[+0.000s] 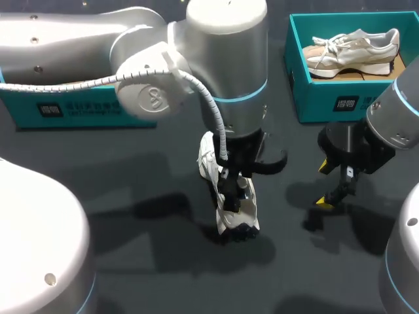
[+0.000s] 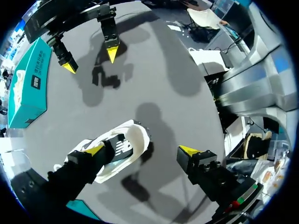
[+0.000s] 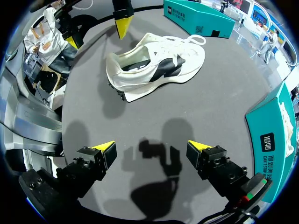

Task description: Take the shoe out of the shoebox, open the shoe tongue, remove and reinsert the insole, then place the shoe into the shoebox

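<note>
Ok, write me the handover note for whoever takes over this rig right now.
Left gripper: open, above the white shoe standing on the table, both fingers clear.
Right gripper: open, empty, above bare table near the shoe.
Shoebox holds a second shoe.
Done: shoe out of the box.
Left: tongue, insole out and back, reboxing; insole's state cannot be seen.

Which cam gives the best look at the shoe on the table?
Right wrist view: the shoe shows whole, with nothing covering it. In the head view the left arm hides its middle; in the left wrist view one finger of the left claw overlaps it.
</note>
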`<action>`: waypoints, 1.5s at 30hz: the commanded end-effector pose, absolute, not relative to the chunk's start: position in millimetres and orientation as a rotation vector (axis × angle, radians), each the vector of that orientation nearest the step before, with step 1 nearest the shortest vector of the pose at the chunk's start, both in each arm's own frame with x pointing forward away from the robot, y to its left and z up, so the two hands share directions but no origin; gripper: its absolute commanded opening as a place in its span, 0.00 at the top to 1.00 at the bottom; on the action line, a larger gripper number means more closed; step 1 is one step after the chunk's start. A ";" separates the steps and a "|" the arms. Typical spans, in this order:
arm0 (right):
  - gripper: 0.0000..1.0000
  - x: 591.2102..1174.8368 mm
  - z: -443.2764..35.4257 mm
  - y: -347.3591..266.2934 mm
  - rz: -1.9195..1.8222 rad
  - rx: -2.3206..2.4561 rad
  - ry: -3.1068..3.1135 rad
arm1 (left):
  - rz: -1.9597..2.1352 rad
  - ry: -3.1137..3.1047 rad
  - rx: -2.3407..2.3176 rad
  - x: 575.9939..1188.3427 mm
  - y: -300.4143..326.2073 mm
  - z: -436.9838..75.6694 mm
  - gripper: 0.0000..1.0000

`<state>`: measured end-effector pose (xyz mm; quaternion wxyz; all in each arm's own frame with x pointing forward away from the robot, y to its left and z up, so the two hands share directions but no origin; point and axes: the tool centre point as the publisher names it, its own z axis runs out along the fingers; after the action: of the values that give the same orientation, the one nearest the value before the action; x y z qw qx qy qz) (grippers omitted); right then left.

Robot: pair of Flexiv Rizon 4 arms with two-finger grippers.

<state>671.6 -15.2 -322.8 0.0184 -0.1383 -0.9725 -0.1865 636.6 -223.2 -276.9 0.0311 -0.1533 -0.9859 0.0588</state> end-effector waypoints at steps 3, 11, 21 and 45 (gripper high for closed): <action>0.00 669.7 -322.7 -15.6 -0.578 -0.431 -3.024 | 0.168 -3.049 -0.370 635.8 -230.5 -300.9 0.00; 0.00 669.7 -322.7 -15.6 -0.578 -0.431 -3.024 | 0.108 -3.103 -0.201 627.8 -237.9 -323.4 0.00; 0.00 669.7 -322.7 -15.6 -0.578 -0.431 -3.024 | 0.068 -3.127 -0.074 627.1 -238.2 -345.6 0.00; 0.00 669.7 -322.7 -15.6 -0.578 -0.431 -3.024 | 0.021 -3.164 0.087 620.4 -232.4 -376.8 0.11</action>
<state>671.6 -15.2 -322.8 0.0184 -0.1383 -0.9725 -0.1865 623.0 -230.3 -375.4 -0.0092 0.0265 -0.9996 0.0085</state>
